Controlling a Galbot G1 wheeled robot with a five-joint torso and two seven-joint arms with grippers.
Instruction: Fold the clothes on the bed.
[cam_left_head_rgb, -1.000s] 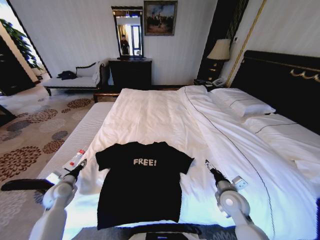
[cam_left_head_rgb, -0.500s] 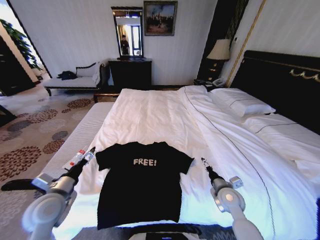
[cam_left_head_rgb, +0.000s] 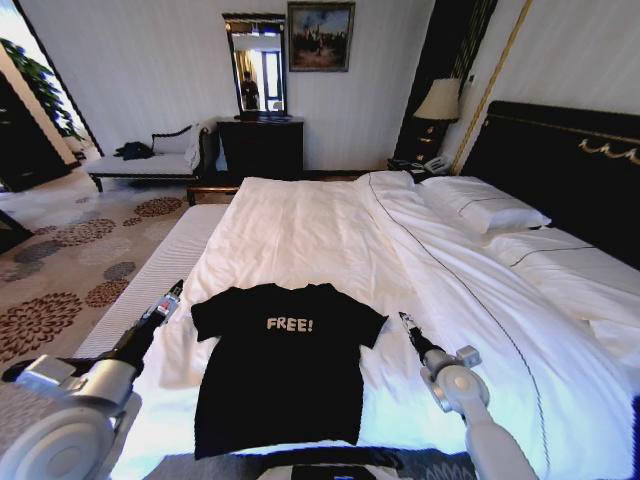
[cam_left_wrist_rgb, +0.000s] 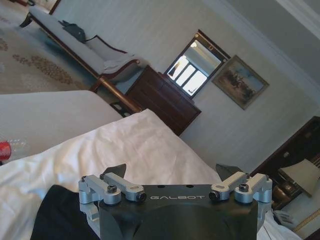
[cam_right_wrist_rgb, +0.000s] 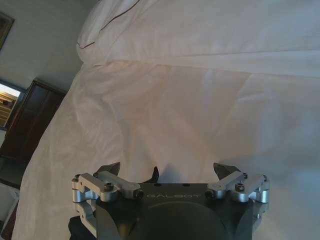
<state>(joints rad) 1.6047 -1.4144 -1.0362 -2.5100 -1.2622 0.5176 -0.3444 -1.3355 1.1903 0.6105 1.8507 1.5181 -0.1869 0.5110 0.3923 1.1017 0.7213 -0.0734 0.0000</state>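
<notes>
The black T-shirt (cam_left_head_rgb: 283, 365) lies flat and unfolded near the foot of the bed (cam_left_head_rgb: 330, 240). Both arms have advanced: left pincer (cam_left_head_rgb: 166, 300) beside its left sleeve, right pincer (cam_left_head_rgb: 405, 322) beside the right, each with jaws apart. Folding has not begun.

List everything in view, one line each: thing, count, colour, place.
T-shirt: one, black with white "FREE!" lettering, flat at the bed's near edge.
Bed: one, white sheets, dark headboard, filling the middle and right.
Pillows: two, white, by the headboard.
Lamp: one, cream shade, on the nightstand.
Dresser: one, dark wood, against the far wall.
Mirror: one, dark frame, above the dresser.
Painting: one, framed, beside the mirror.
Chaise longue: one, white cushion, far left.
Bottle: one, clear with red label, on the mattress left of the shirt.
Left hand: open, beside the left sleeve.
Right hand: open, beside the right sleeve.
</notes>
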